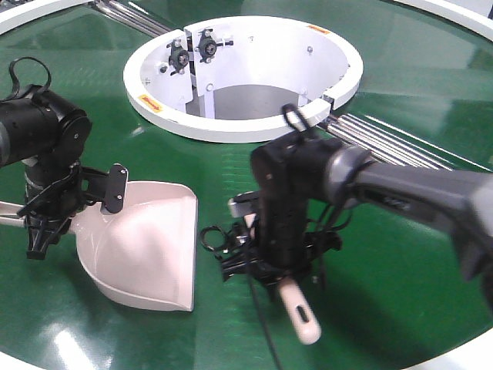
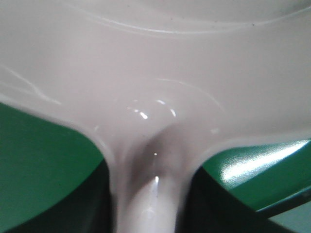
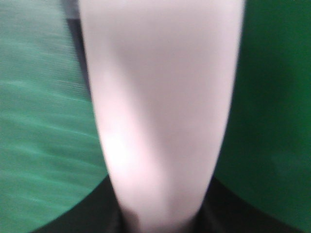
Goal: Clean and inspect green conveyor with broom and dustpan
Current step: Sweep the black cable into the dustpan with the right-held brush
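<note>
The pale pink-beige dustpan [image 1: 146, 247] rests on the green conveyor [image 1: 85, 92] at the left, its flat lip facing right. My left gripper [image 1: 50, 216] is shut on the dustpan's handle; the left wrist view shows the handle [image 2: 146, 194] running between the dark jaws into the pan's back wall [image 2: 155, 73]. My right gripper [image 1: 269, 266] is shut on the broom, just right of the pan's lip. The broom's slotted handle end [image 1: 302, 314] sticks out toward the front. The right wrist view shows only its pale body [image 3: 160, 107]. The bristles are hidden.
The white ring-shaped hub [image 1: 231, 127] stands behind both grippers at the centre. Silver rails [image 1: 393, 142] run off it to the right and to the back left [image 1: 139, 15]. The conveyor's white outer rim [image 1: 454, 356] curves along the front right.
</note>
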`<state>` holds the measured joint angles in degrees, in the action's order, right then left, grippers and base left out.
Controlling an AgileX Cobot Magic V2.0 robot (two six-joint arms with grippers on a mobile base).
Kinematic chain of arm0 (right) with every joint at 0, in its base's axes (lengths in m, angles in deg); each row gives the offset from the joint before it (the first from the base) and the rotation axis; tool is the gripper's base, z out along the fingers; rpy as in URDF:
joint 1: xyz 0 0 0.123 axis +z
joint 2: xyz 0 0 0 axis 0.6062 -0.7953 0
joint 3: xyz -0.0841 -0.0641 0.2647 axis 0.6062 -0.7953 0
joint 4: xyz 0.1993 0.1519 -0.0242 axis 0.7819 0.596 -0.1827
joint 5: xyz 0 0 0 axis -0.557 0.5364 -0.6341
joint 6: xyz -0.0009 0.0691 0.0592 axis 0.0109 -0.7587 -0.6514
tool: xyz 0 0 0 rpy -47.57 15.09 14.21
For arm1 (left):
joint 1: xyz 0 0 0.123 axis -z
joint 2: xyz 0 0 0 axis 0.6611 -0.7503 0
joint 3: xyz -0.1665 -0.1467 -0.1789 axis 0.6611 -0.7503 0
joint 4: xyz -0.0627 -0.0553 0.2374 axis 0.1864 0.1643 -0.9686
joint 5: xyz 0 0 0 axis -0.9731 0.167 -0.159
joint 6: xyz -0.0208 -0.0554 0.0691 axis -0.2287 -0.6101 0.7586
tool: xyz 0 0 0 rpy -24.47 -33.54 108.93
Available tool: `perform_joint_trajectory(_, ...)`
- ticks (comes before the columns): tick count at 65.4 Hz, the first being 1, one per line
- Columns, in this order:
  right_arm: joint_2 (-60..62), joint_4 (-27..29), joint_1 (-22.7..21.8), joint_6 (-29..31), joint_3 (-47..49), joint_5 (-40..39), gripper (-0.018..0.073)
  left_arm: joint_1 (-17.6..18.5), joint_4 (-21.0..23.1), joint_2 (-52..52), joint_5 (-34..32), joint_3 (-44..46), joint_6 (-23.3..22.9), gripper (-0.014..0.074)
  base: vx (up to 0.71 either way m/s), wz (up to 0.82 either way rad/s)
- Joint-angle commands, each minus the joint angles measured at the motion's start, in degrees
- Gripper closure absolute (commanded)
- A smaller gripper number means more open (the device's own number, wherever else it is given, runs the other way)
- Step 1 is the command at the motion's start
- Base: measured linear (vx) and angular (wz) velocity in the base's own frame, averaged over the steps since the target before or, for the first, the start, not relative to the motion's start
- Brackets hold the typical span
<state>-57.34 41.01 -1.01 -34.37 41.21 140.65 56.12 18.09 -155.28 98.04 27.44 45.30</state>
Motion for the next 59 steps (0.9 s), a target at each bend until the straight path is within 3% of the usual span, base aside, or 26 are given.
perform_joint_trajectory(1,0.0,4.5,2.5,0.8,4.9,4.5,0.0564,0.3,-1.0,2.8,2.1,1.6,-0.6,0.0603,0.0,0.0)
perform_joint_trajectory(17,-5.8,11.1,7.5,3.0,21.0,4.5,0.0564,0.3,-1.0,2.8,2.1,1.6,-0.6,0.0603,0.0,0.0)
perform_joint_trajectory(29,-8.2,14.5,8.4,5.0,31.0,4.4,0.0564,0.3,-1.0,2.8,2.1,1.6,-0.6,0.0603,0.0,0.0)
perform_joint_trajectory(59,-4.6,10.7,3.6,4.9,31.5,4.4,0.0564,0.3,-1.0,2.8,2.1,1.6,-0.6,0.0603,0.0,0.0)
